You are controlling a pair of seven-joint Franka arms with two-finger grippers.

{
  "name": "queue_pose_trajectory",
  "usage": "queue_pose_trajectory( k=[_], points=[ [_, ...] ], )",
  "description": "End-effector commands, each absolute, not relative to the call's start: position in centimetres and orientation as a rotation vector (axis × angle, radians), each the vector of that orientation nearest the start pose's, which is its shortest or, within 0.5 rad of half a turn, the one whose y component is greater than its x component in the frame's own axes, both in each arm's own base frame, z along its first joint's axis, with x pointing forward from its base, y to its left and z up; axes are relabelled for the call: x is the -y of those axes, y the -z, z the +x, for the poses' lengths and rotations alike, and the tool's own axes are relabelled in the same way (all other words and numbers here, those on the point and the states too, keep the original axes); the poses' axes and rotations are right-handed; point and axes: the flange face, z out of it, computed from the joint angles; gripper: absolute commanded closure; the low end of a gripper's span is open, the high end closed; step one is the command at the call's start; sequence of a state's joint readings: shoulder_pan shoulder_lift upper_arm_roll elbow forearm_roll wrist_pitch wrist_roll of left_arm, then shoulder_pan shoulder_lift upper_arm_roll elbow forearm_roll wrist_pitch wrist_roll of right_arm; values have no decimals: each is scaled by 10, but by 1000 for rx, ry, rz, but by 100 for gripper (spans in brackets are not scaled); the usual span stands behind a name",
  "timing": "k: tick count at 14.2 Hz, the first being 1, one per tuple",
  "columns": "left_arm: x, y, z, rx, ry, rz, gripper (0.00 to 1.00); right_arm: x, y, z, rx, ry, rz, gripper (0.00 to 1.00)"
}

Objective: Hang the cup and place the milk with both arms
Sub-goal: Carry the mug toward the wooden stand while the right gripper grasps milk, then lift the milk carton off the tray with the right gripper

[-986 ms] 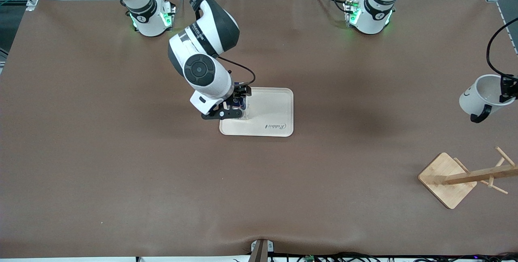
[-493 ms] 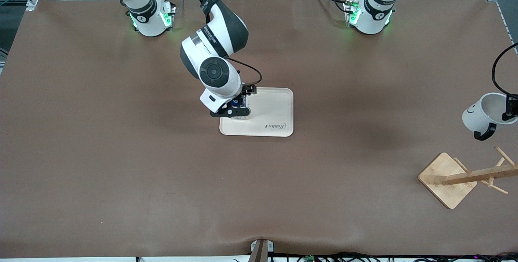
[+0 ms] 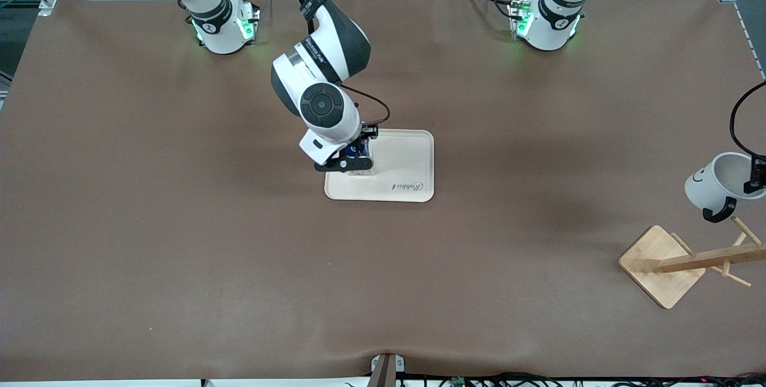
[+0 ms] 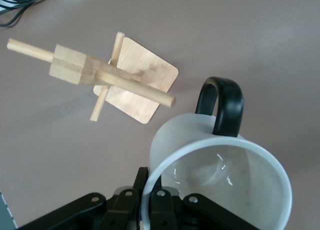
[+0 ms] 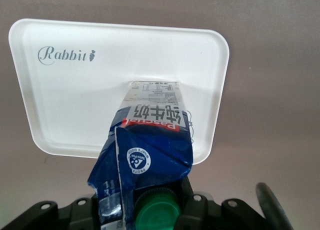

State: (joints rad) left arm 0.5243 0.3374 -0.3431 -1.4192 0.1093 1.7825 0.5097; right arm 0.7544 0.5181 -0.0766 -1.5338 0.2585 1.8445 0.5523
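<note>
right gripper (image 3: 358, 158) closes on milk (image 5: 150, 155) on white tray (image 3: 407, 165); left gripper (image 4: 150, 210) grips cup (image 3: 715, 182) over brown table (image 3: 179, 243).

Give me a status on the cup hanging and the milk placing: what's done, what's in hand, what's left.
Done: the mug is picked up. In hand: the right gripper is closing on the blue-and-white milk carton standing on the cream tray. The left gripper holds the white smiley-face mug by its rim above the wooden peg rack. Left: release the milk, and hook the mug's black handle onto a peg.
</note>
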Motion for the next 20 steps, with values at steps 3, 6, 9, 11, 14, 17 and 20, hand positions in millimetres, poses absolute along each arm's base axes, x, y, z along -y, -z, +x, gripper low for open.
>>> queue_pose_trajectory(
  k=[3, 6, 9, 11, 14, 17, 20],
  points=[
    [-166, -520, 656, -520, 159, -3081, 100, -434, -392, 526, 24, -416, -3051, 100],
    [-171, -511, 658, -512, 145, -3087, 100, -382, -435, 556, -56, -449, -3124, 100],
    [-177, -510, 656, -501, 141, -3088, 100, -334, -468, 572, -125, -334, -3216, 100],
    [-187, -511, 654, -495, 143, -3086, 100, -294, -477, 583, -209, -389, -3206, 100],
    [-202, -510, 649, -509, 144, -3083, 100, -249, -482, 591, -303, -418, -3196, 100],
    [-214, -504, 655, -511, 197, -3071, 100, -182, -484, 597, -206, -431, -3186, 100],
    [-228, -492, 659, -527, 235, -3065, 100, -108, -479, 606, -103, -454, -3141, 100]
  ],
)
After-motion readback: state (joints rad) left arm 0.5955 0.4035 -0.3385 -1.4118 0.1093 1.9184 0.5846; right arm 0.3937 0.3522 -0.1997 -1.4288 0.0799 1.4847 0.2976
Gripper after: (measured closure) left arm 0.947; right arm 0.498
